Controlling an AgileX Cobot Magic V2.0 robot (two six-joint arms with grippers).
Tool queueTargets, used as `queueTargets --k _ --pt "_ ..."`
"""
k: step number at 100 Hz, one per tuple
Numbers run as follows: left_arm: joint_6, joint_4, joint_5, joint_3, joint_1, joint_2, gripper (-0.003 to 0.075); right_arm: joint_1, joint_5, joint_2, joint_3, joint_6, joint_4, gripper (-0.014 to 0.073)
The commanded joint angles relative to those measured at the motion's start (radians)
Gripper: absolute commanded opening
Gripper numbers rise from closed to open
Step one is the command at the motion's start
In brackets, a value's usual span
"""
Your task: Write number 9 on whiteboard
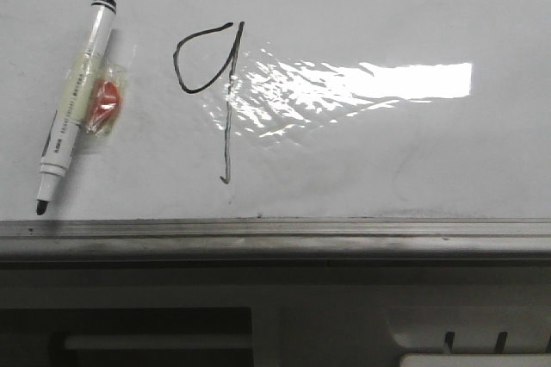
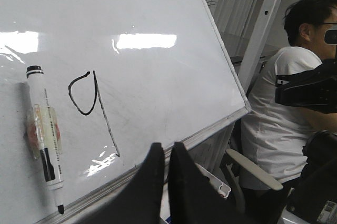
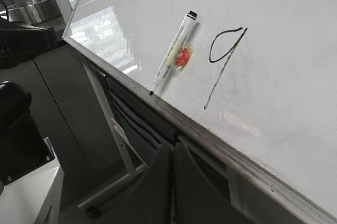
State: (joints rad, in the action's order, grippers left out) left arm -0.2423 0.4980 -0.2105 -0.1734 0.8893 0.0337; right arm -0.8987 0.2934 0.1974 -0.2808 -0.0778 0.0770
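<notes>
A black hand-drawn number 9 (image 1: 207, 83) stands on the whiteboard (image 1: 387, 160), with an open loop and a long stem ending in a small hook. It also shows in the left wrist view (image 2: 92, 103) and the right wrist view (image 3: 224, 61). A white marker (image 1: 76, 100) with its black tip bare lies on the board left of the 9, with a red magnet (image 1: 105, 104) taped to it. My left gripper (image 2: 166, 148) is shut and empty, off the board's lower edge. My right gripper (image 3: 172, 148) is shut and empty, below the rail.
A grey metal rail (image 1: 275, 233) edges the board's near side. A person in a white shirt (image 2: 287, 103) sits on a chair beyond the board's right end. Grey cabinets (image 3: 63, 108) and a white stand leg (image 3: 126, 150) lie under the board.
</notes>
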Motion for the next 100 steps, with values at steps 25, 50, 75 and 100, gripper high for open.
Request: queueTargets --k 25,50,75,100 --pt "-0.002 0.019 0.069 0.006 0.001 0.009 -0.002 0.001 -0.074 0.008 -0.028 0.013 -0.002 -0.0069" --pt "0.007 -0.322 0.13 0.112 -0.107 0.009 -0.002 0.001 -0.074 0.008 -0.028 0.013 -0.002 -0.0069" --pt "0.036 -0.331 0.252 0.22 -0.454 -0.066 -0.002 0.001 -0.074 0.008 -0.028 0.013 -0.002 -0.0069" --pt "0.248 -0.331 0.244 0.22 -0.662 -0.068 -0.002 0.001 -0.074 0.008 -0.028 0.013 -0.002 -0.0069"
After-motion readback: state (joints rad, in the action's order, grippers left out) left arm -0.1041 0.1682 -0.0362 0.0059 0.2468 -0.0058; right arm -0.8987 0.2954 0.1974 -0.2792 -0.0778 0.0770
